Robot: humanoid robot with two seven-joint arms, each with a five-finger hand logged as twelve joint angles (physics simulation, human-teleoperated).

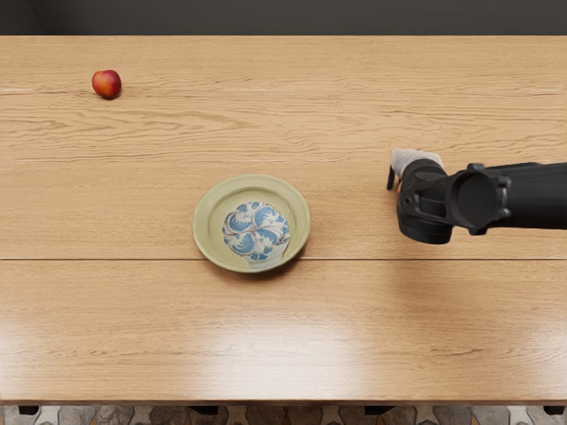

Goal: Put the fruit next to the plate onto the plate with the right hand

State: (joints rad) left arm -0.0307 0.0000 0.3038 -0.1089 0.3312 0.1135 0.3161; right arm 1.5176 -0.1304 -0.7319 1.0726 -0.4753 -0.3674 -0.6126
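fruit (106, 83): small, round, red-yellow

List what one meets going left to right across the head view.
red fruit near the far left corner → plate at the middle → right hand, whose arm comes in from the right edge.

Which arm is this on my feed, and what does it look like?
The right arm is matte black: chunky rounded segments, a circular cap on the wrist joint. The right hand shows only a pale grey-white part beyond it. No cables or markings visible.
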